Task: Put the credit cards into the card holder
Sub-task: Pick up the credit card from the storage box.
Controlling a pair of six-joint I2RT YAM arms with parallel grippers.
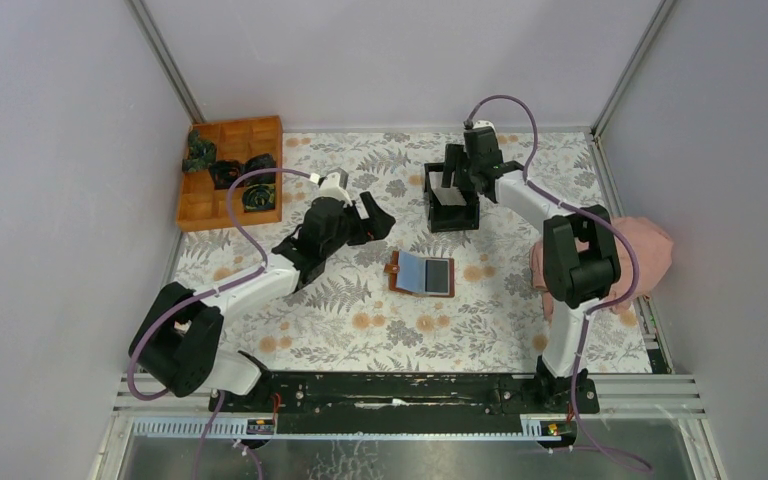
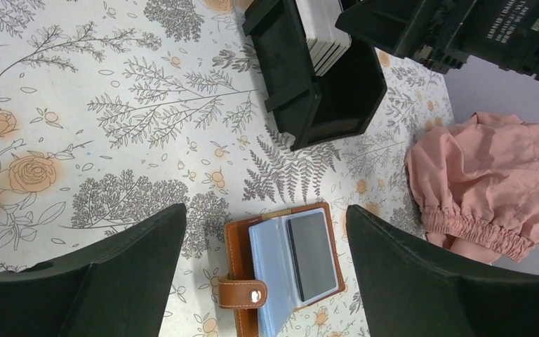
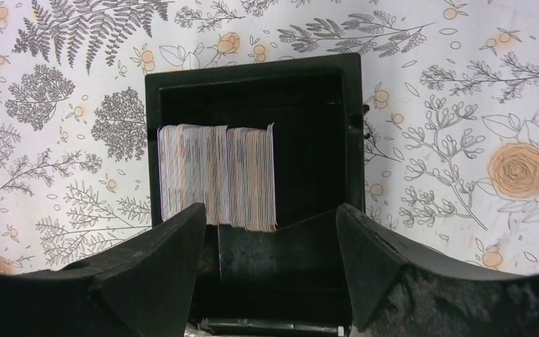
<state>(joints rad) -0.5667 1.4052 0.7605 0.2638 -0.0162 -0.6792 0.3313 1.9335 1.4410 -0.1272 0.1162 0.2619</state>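
Note:
The card holder point(image 1: 422, 273) lies open mid-table. It is brown leather with pale blue sleeves, a dark grey panel and a snap strap point(image 2: 242, 293). My left gripper point(image 1: 376, 218) hovers to its left and above, open and empty, and the card holder point(image 2: 281, 267) shows between its fingers. The credit cards point(image 3: 217, 175) stand on edge as a white stack inside a black box point(image 3: 253, 70). My right gripper point(image 3: 270, 206) hangs open over that box, near the stack's edge, holding nothing. The same cards point(image 2: 326, 31) show in the left wrist view.
An orange wooden tray point(image 1: 230, 170) with dark items sits at the back left. A pink cloth point(image 1: 650, 250) lies at the right edge beside the right arm. The black box point(image 1: 452, 200) stands behind the card holder.

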